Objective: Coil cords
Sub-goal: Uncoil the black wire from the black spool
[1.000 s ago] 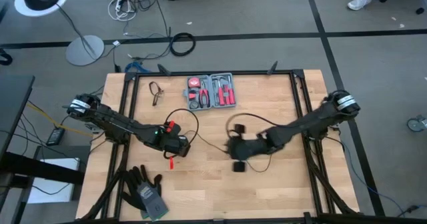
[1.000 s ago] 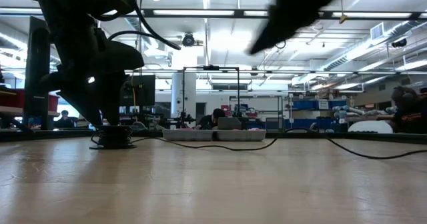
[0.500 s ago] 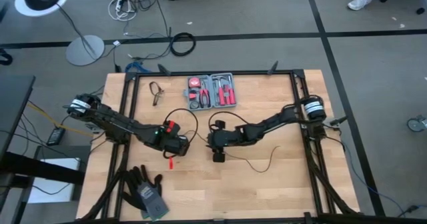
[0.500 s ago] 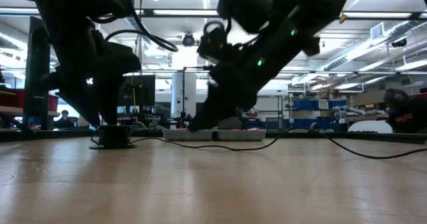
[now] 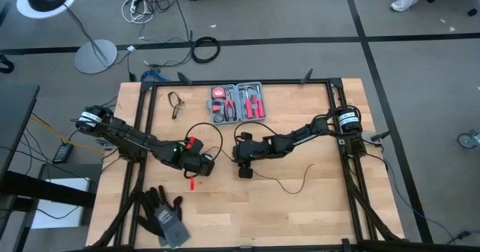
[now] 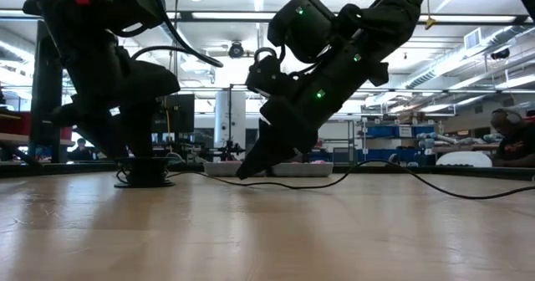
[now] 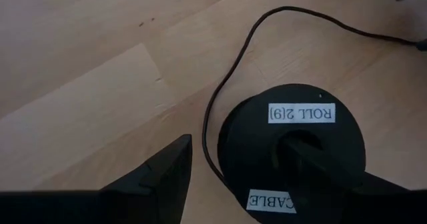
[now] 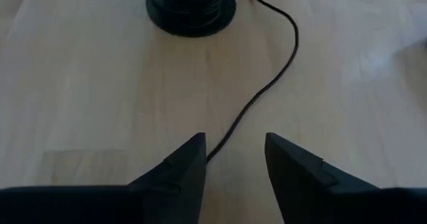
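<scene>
Far left of the table [image 5: 315,207], near your front-left corner, you've got a pair of dark gloves [image 5: 163,216] lying flat, well apart from the work. Back-left there's a small black loop, can't tell what it is. Your left gripper [image 5: 201,164] is down low, left of centre, on the black spool [image 7: 293,147]: in the left wrist view one finger sits in the spool's centre hole and the other stands outside the rim, w/ the thin wire passing in the gap btwn, so the jaws are spread around the spool's wall; whether they press it, can't tell. Spool label reads "ROLL 2(9)" and "CABLE". In the low view the spool [image 6: 145,171] sits flat on the wood under that arm. From it the black wire [image 5: 214,130] arcs up and over toward the back, then runs right past the right gripper and trails off as a loose curve [image 5: 296,181] on bare wood, right of centre. Behind centre, at the back edge, the red tool kit [image 5: 238,102] lies open. Your right gripper [image 5: 244,162] is at mid-table, just right of the left one, tilted down w/ tips near the surface; right wrist view shows its fingers [image 8: 179,174] parted, moderately wide, holding nothing, wire [image 8: 257,97] running on the wood btwn them toward the spool [image 8: 191,4].
</scene>
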Available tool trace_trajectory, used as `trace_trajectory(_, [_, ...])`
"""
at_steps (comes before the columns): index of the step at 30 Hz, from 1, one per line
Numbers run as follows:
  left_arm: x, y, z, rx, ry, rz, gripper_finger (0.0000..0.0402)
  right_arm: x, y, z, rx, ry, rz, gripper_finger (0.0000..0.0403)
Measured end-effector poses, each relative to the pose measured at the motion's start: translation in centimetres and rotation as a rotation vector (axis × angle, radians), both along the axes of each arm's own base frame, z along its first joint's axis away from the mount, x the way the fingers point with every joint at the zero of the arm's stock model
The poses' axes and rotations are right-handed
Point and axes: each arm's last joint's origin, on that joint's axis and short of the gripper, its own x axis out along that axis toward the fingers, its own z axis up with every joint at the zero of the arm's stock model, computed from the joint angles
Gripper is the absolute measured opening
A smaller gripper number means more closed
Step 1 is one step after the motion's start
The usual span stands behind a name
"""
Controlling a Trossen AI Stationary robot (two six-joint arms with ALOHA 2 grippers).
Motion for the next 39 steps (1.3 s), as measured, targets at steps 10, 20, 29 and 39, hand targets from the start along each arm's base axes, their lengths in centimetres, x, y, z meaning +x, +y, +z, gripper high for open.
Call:
trace_trajectory(10, [0.1, 0.0, 0.0, -0.004, -0.009, 0.003, 0.0222, 0.0, 0.7, -2.0, 0.063, 0.075, 0.003, 0.0092])
trace_trajectory(20, [-0.1, 0.0, -0.1, -0.019, 0.007, 0.017, 0.0222, -5.8, 2.7, 1.9, 0.121, 0.486, 0.002, 0.0002])
trace_trajectory(29, [-0.3, 0.0, -0.1, -0.021, 0.030, 0.016, 0.0222, -16.5, 5.7, 9.6, 0.155, 0.959, -0.103, 0.0001])
trace_trajectory(39, [-0.2, 0.0, -0.1, -0.031, 0.025, 0.014, 0.0222, -22.7, 7.3, 14.0, 0.139, 0.818, -0.208, 0.0004])
